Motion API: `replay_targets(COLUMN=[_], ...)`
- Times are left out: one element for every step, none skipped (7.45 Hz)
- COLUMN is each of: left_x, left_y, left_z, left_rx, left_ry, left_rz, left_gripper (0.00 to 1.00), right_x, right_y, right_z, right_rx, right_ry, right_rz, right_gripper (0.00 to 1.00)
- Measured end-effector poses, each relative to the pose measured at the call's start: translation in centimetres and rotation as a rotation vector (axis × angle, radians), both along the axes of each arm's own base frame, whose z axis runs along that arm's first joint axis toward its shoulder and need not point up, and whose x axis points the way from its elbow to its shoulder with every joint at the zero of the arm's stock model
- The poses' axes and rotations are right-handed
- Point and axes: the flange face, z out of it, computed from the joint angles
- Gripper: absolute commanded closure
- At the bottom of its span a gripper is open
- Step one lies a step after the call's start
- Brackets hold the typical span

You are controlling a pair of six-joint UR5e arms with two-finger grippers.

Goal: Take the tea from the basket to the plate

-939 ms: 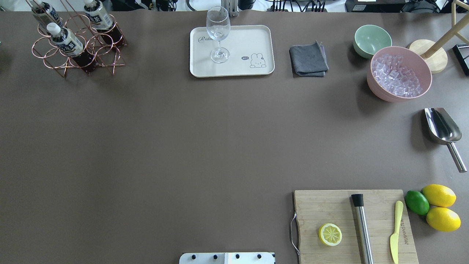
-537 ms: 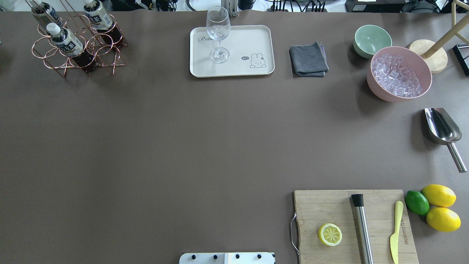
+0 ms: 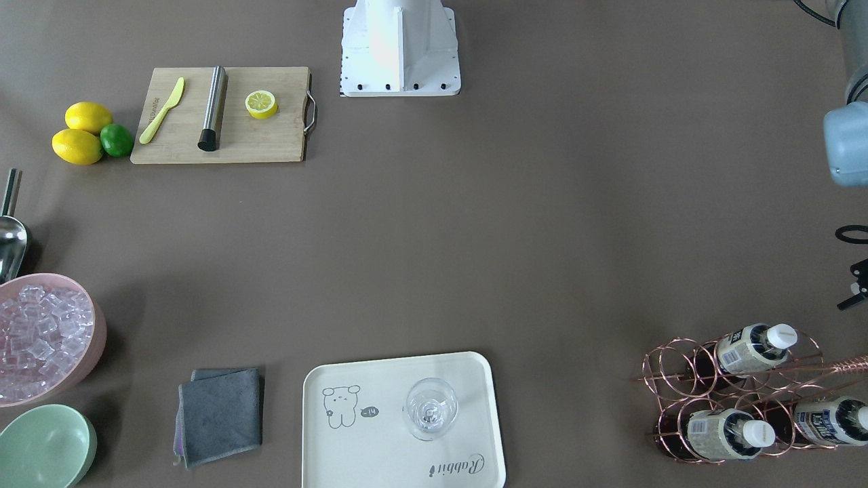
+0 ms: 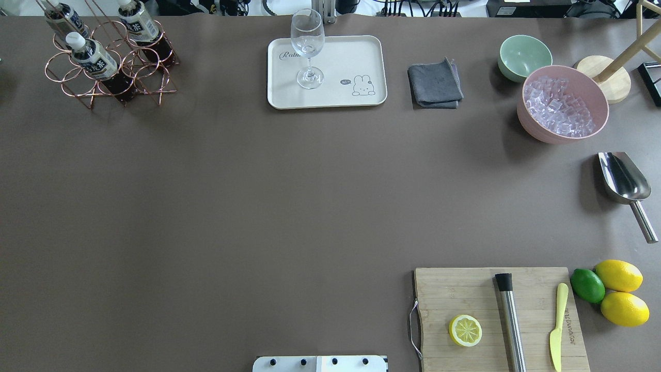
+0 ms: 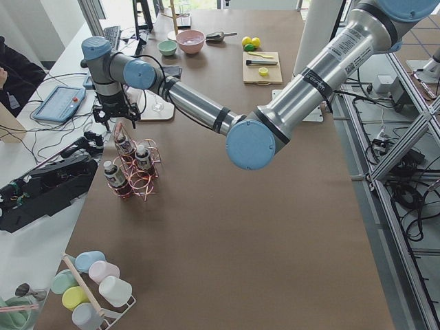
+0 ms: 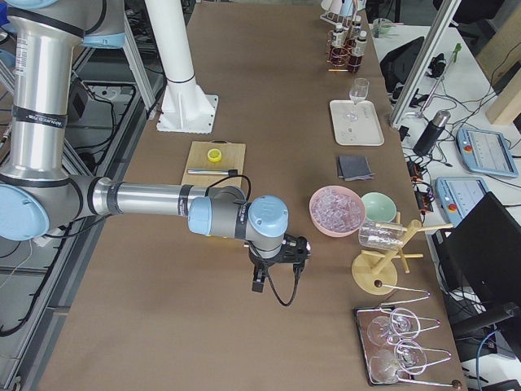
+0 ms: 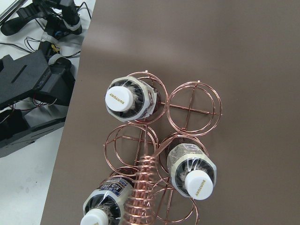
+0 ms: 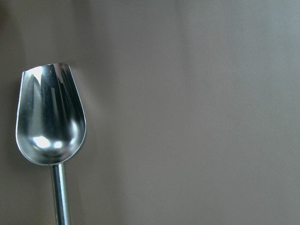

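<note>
Three tea bottles point(image 4: 95, 62) with white caps stand in the copper wire basket point(image 4: 111, 77) at the table's far left; the left wrist view looks straight down on them point(image 7: 126, 98). The cream plate point(image 4: 351, 57) lies at the far middle and carries a stemmed glass point(image 4: 308, 46). My left gripper point(image 5: 115, 120) hangs just above the basket, seen only in the exterior left view; it is open. My right gripper point(image 6: 275, 259) hangs over the table's right side near a steel scoop point(image 8: 50, 122); it is open too.
A grey cloth point(image 4: 435, 83), a green bowl point(image 4: 524, 56) and a pink bowl of ice point(image 4: 563, 103) stand right of the plate. A cutting board point(image 4: 501, 318) with a lemon half, a muddler and a knife is at the near right, with lemons and a lime beside it.
</note>
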Motion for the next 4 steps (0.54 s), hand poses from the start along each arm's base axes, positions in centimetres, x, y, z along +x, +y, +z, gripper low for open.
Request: replay_targets(left_x=[0.1,0.2,0.4,0.6], left_y=[-0.5,-1.3,-1.7,-1.8], left_z=[0.1,0.2,0.3,0.5], left_rx=[-0.006,-0.014,-0.017,-0.018], left_ry=[-0.004,-0.008,-0.01,-0.011], left_rz=[0.001,0.001,0.002,0.004], left_gripper=[0.02,0.04,0.17,0.43], right_x=[0.0,0.0,0.0,0.0], right_y=[0.0,0.0,0.0,0.0], right_z=[0.0,0.0,0.0,0.0], right_rx=[-0.001,-0.001,-0.001,0.0], right_ry=[0.0,0.0,0.0,0.0], right_rz=[0.0,0.0,0.0,0.0], right_gripper=[0.0,0.0,0.0,0.0])
